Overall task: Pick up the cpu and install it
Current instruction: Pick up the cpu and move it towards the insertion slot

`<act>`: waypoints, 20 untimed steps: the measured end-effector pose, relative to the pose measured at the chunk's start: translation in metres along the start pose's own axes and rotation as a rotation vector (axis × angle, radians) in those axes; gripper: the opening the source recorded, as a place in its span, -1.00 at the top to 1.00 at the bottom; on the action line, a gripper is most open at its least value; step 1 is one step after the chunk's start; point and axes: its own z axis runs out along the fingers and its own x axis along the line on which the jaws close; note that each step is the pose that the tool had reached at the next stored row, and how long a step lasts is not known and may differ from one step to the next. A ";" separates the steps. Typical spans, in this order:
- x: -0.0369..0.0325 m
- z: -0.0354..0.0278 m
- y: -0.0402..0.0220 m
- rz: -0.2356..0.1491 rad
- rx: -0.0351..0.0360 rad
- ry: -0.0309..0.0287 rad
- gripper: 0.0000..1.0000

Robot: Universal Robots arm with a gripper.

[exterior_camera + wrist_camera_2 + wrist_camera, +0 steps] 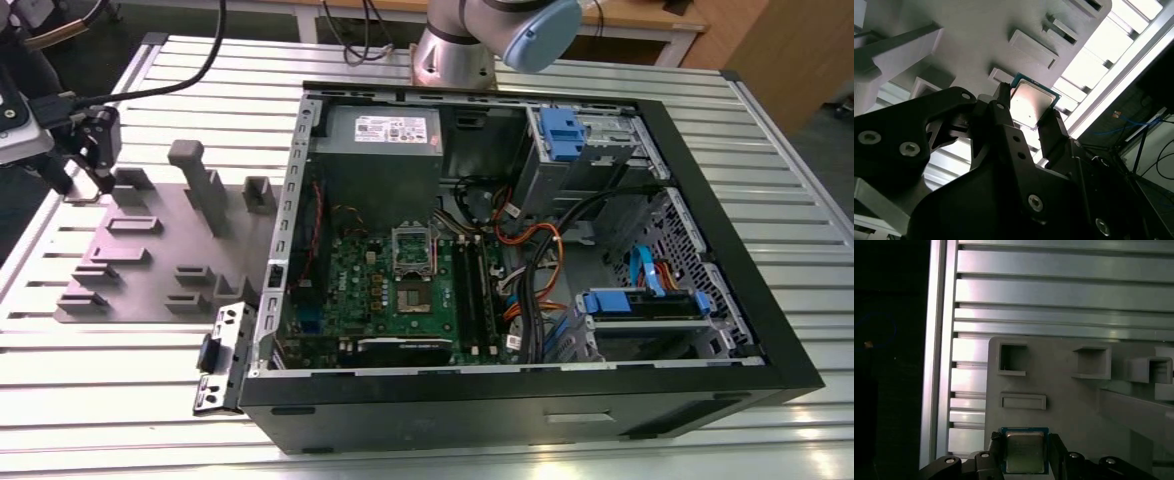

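- The gripper [1029,107] is closed on the cpu [1025,450]; in both wrist views its two fingers [1004,117] press on opposite edges of the chip, metal top facing the cameras
- In the exterior view the gripper hangs at the far corner of the grey plate [160,250] on the counter [400,450], at the exterior view's left and well apart from the open case [747,300]; so the cpu is at the plate, not in the case
- The chip is clear of the plate, not touching it
- Risk, thin grip: the fingers hold only the narrow rim; a jolt or a light squeeze could let the chip tilt or slip out
- Risk, snagging: raised blocks and pockets stand on the plate near the chip; a sideways move made too low could catch a corner and twist it between the fingers
- Risk, case wall: the metal side of the case stands between plate and board [360,280]; a low path would likely strike it
- Risk, seating: the socket [414,255] sits deep in the case, with memory sticks and cables just beside it at the exterior view's right; a chip carried skewed or turned the wrong way would probably jam and damage the contacts
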 end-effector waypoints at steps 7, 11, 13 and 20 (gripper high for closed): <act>0.0000 -0.0019 0.0000 0.000 0.0002 0.0004 0.06; 0.0000 -0.0036 0.0001 0.000 0.0000 0.0001 0.06; 0.0000 -0.0045 0.0001 0.000 0.0001 0.0003 0.06; 0.0001 -0.0093 0.0003 0.000 0.0002 0.0003 0.06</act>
